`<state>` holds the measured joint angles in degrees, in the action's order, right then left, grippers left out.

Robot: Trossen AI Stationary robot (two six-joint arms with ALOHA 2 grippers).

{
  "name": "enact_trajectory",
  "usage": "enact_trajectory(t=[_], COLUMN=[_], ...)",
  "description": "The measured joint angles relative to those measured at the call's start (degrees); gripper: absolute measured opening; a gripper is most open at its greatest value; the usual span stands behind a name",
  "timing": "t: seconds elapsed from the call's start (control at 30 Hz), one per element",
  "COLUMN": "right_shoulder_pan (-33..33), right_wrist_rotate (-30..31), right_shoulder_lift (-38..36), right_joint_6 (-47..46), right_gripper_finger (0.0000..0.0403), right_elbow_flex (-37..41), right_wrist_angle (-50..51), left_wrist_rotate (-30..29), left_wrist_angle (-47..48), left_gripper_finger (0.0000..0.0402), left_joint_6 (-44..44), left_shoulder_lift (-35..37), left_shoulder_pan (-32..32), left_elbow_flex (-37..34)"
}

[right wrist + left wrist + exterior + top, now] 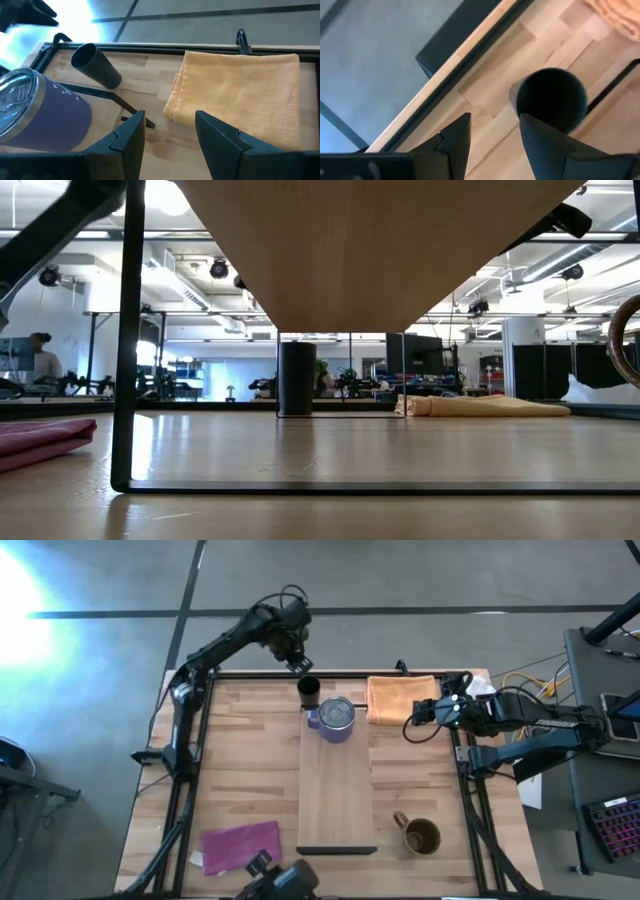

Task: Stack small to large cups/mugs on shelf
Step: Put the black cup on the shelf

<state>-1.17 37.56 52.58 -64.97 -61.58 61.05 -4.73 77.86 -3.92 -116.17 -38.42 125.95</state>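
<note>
The small black cup (308, 692) stands upright on the table at the far left corner of the shelf (337, 790); it also shows in the low view (297, 378). The purple mug (336, 718) stands on the shelf's far end. The brown mug (420, 835) sits on the table to the right of the shelf's near end. My left gripper (298, 665) hangs open above the table's far edge; the cup's mouth (551, 97) shows just beside one finger, and nothing is between the fingers. My right gripper (412, 725) is open and empty, right of the purple mug (40, 115).
An orange cloth (400, 698) lies at the far right, close to my right gripper. A purple cloth (242, 843) lies at the near left. The shelf board (380, 250) stands raised on thin dark legs (125, 340). A dark rail runs along the table's far edge (150, 47).
</note>
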Motion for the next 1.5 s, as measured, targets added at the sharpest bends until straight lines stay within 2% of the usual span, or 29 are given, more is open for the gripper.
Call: enact_trajectory(t=[0.23,0.5,0.7,1.0,1.23,1.5], right_shoulder_pan=[0.0,0.0,0.0,0.0,0.0,0.0], right_wrist_rotate=[0.0,0.0,0.0,0.6,1.1,1.1], right_shoulder_lift=[0.0,0.0,0.0,0.0,0.0,0.0], right_joint_6=[-1.0,-1.5,-2.1,-2.1,-2.1,-2.5], right_gripper_finger=[0.0166,0.0166,0.0166,0.0166,0.0167,0.0167], right_elbow_flex=[0.0,0.0,0.0,0.0,0.0,0.0], right_wrist_angle=[0.1,0.3,1.7,1.8,1.8,1.7], left_wrist_rotate=[0.1,2.2,3.1,3.2,5.2,5.1], left_wrist_angle=[-0.3,-1.0,-1.8,-3.1,-3.3,-5.5], left_gripper_finger=[0.0155,0.0155,0.0155,0.0155,0.0155,0.0155], left_joint_6=[0.0,0.1,0.2,0.6,0.1,0.2], left_shoulder_lift=[-6.3,-9.5,-9.0,-4.5,-4.4,-4.5], left_shoulder_pan=[0.0,0.3,0.5,0.6,2.0,2.9], left_elbow_flex=[0.0,0.3,0.2,0.2,-0.1,-6.1])
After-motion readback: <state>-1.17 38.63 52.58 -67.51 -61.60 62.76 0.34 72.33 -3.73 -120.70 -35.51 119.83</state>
